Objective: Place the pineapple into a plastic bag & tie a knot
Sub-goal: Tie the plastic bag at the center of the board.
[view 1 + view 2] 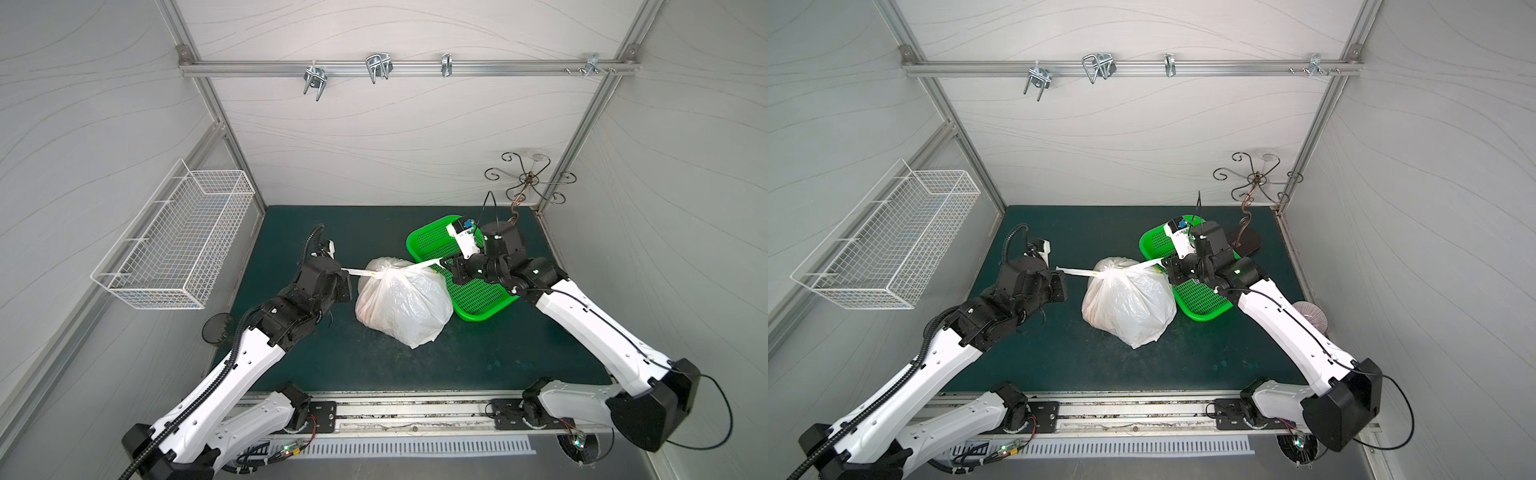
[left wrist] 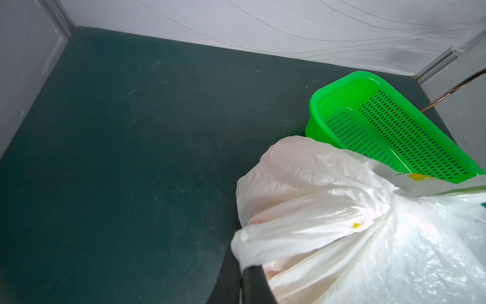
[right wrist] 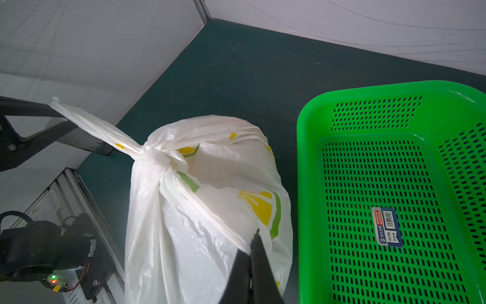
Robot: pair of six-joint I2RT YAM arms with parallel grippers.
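The white plastic bag (image 1: 403, 303) (image 1: 1127, 303) lies bulging on the dark green mat, and whatever fills it is hidden, so no pineapple shows. Its handles are bunched into a knot (image 1: 376, 274) (image 3: 155, 155) at the top. From the knot one taut strip runs left into my left gripper (image 1: 347, 271) (image 2: 243, 265), which is shut on its end. Another strip runs right into my right gripper (image 1: 442, 262) (image 3: 252, 244), shut on it just above the green tray. Green and yellow prints show on the bag (image 3: 205, 210) in the right wrist view.
A green perforated tray (image 1: 469, 299) (image 3: 394, 184) holding only a sticker touches the bag's right side, under my right wrist. A white wire basket (image 1: 174, 249) hangs on the left wall. A curly metal hook stand (image 1: 528, 178) rises at the back right corner.
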